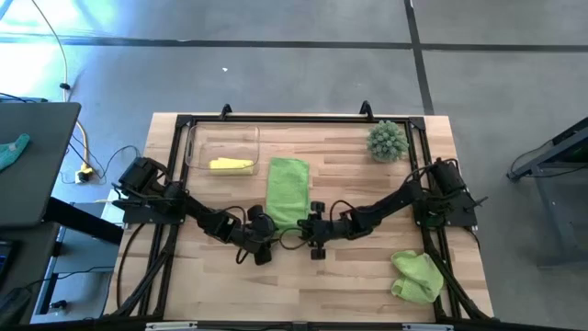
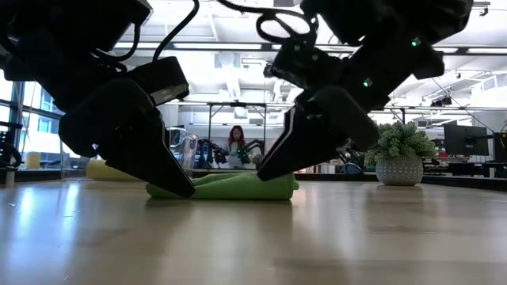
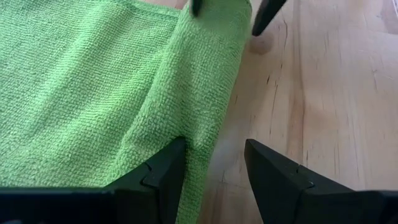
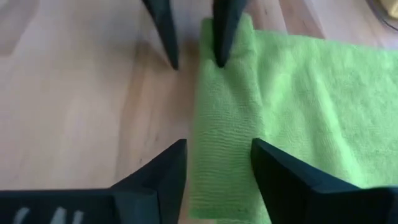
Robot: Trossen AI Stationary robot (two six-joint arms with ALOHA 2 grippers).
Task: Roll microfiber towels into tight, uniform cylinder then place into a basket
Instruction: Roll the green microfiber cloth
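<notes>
— Towel (image 1: 288, 189) first, the flat green one: it lies mid-bench, its near edge already turned over into a short fold, and you have both arms down at that edge.

— What are they holding?

— Nothing yet, as far as I can judge. Your left end effector (image 3: 214, 163) stands open, one finger on the fold and the other on bare wood beside it. Your right end effector (image 4: 217, 163) is open too, straddling the fold at the other corner. Neither has closed on cloth.

— What could spoil it from here?

— Uneven pushing, I'd say. If one side rolls ahead of the other, the towel will likely wind into a cone instead of an even cylinder. And that left finger on the wood: close now and you may pinch only the outer layer, so the fold slackens.

— And farther out?

— A crumpled green towel (image 1: 416, 276) waits at the near right corner of the bench (image 1: 367, 285). Beyond the flat one, the clear basket (image 1: 246, 136) holds a yellow towel (image 1: 230, 165). The potted plant (image 1: 388, 141) sits at the far right, well apart.
</notes>
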